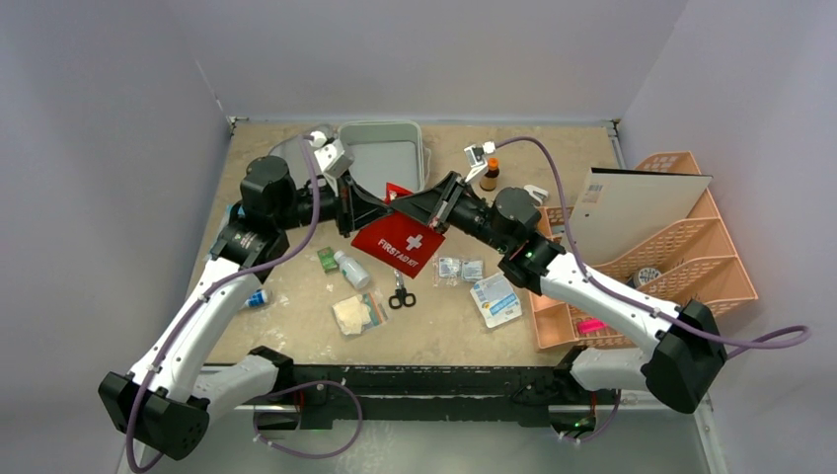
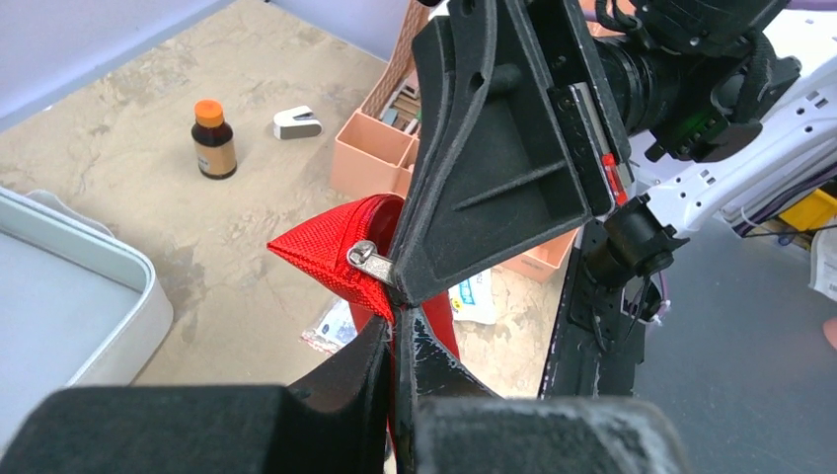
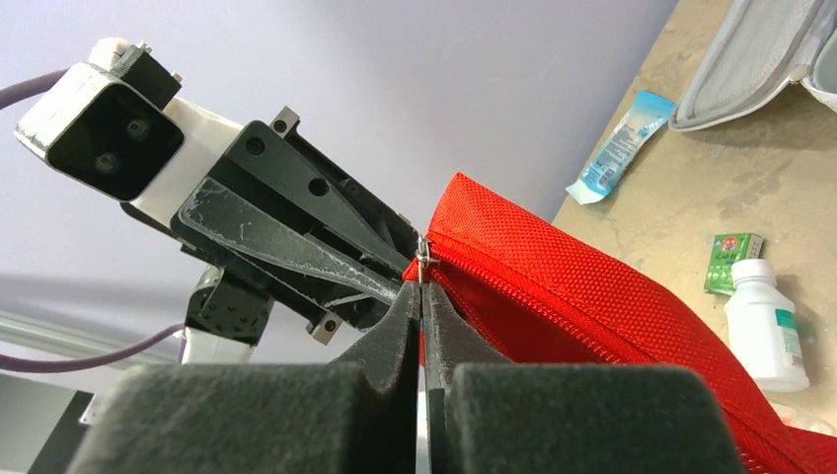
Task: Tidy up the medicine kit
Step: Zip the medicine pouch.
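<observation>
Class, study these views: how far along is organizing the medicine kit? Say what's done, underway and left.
Done: the medicine kit lies open, seemingly empty. In hand: the left gripper holds the red first-aid pouch aloft while the right gripper, jaws shut, pinches its zipper pull. Left: the white bottle, scissors, packets and brown bottle lie loose on the table.

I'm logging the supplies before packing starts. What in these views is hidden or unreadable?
Inside of the red pouch: every view, its own fabric hides it.
The medicine kit: top view, left part behind the left arm; left wrist view, cut off by the frame edge.
The orange organizer: top view, a white board covers its back compartments.
Label on the brown bottle: too small in top and left wrist views.
</observation>
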{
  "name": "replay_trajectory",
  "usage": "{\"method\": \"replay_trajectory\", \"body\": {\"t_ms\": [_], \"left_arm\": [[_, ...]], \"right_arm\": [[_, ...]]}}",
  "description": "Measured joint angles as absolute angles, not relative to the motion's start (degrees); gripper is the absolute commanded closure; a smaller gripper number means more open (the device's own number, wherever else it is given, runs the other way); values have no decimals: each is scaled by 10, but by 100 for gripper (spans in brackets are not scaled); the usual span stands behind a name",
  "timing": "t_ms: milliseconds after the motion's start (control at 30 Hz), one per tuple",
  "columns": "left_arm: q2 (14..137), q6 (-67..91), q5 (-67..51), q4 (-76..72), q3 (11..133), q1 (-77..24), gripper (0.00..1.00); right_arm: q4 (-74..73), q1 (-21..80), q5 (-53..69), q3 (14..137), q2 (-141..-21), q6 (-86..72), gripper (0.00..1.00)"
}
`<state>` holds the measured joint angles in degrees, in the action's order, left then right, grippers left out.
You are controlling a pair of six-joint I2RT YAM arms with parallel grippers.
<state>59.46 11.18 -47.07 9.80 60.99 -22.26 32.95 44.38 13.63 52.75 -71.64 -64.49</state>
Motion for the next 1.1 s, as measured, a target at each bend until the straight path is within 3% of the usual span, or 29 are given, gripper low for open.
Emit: {"method": "replay_trajectory", "body": {"t_ms": [833,1100], "left_arm": [[555,266,-345,71,563,-241,100],[546,300,-324,-12,554,-239,100]], "right_arm": [[248,442,115,488,-673,-518,100],[230,429,120,438,-676,-498,100]]}}
